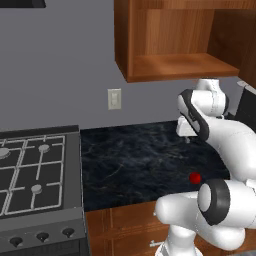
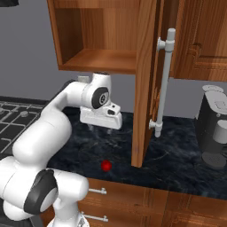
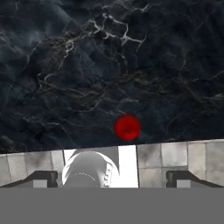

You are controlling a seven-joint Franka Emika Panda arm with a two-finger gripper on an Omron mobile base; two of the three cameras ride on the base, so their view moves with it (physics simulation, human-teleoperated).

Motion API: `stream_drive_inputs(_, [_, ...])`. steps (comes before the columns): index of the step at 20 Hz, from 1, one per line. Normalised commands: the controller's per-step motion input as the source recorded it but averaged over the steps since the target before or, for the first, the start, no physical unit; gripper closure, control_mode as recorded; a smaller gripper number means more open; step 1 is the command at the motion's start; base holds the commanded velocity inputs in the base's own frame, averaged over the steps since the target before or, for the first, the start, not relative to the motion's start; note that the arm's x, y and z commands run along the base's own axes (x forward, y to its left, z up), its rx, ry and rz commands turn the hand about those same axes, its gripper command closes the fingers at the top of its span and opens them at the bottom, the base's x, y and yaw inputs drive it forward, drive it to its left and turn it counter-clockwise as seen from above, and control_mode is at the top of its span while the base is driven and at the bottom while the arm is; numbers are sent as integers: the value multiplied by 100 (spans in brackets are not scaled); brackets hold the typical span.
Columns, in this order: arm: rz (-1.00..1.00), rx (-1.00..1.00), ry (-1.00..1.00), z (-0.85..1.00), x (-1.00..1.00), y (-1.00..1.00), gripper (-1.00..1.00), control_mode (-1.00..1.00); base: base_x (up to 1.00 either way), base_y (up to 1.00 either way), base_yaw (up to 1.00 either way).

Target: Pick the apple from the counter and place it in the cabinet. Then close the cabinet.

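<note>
We find no readable text, no labels, no brands, no numbers, no signs on anything in these views

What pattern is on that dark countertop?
The counter is black with faint pale marble veins, clearest in the hand view.

Bright red apple point(image 3: 127, 127); black, pale-veined counter point(image 1: 130, 160); reddish-brown wooden cabinet point(image 2: 99, 26).
</note>
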Motion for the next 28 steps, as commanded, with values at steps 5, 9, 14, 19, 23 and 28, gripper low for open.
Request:
stream_drive_inputs(5, [0,0,2,-54,-1,-33,-100,-100,0,0,0])
stream_drive_inputs(9, [0,-2,0,-60,0,-26,-100,-100,0,0,0])
stream_drive_inputs(14, [0,-1,0,-53,2,-1,-100,-100,0,0,0])
stream_drive_inputs(19, [0,0,0,-44,0,0,-100,-100,0,0,0])
stream_drive_inputs(23, [0,0,0,-42,-1,0,-100,-100,0,0,0])
stream_drive_inputs(28, [0,0,0,-42,-18,1,-100,-100,0,0,0])
